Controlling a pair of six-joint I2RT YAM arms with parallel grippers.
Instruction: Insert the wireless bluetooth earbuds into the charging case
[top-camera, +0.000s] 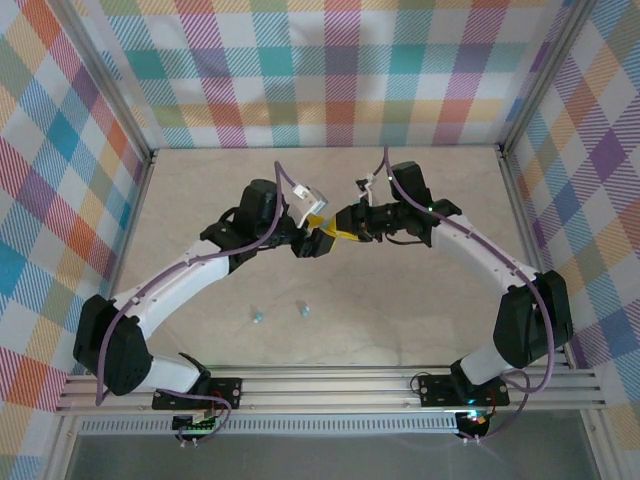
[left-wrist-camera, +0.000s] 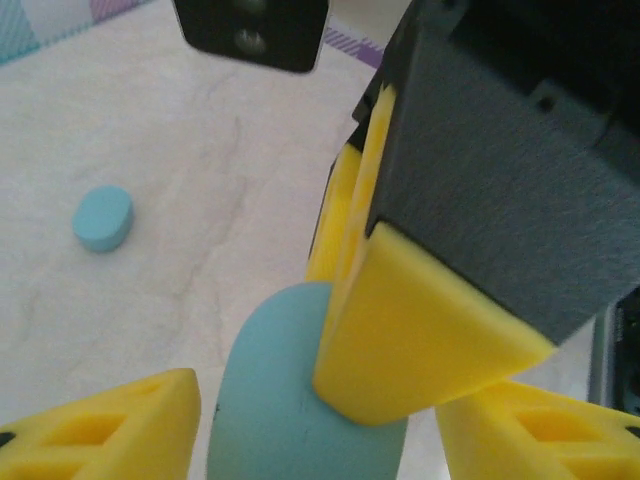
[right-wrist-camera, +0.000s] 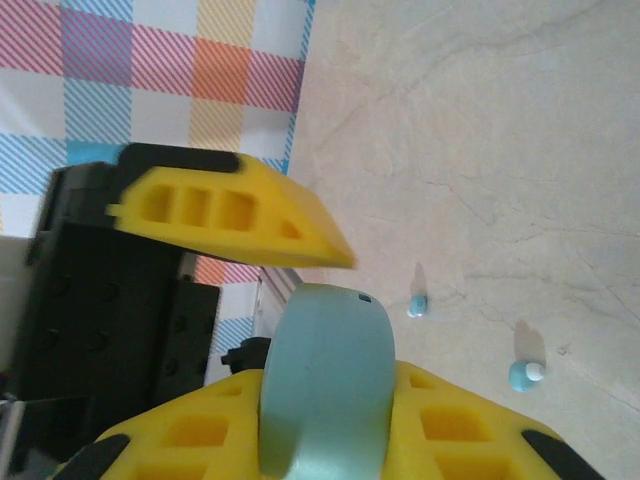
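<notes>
A light-blue oval charging case (right-wrist-camera: 330, 380) is held above the table where the two arms meet. My right gripper (right-wrist-camera: 325, 378) is shut on it, one yellow finger pressing each flat side. In the left wrist view the case (left-wrist-camera: 290, 410) stands between the fingers of my left gripper (left-wrist-camera: 320, 435), which is open with its left finger (left-wrist-camera: 120, 430) just clear of the case. Two tiny light-blue earbuds (top-camera: 258, 316) (top-camera: 300, 309) lie on the table nearer the arm bases; the right wrist view shows them as well (right-wrist-camera: 417, 305) (right-wrist-camera: 525, 375).
The two light-blue earbuds lie on the marble-patterned table (top-camera: 420, 320). Metal frame rails and plaid walls (top-camera: 330, 70) close in the table on three sides.
</notes>
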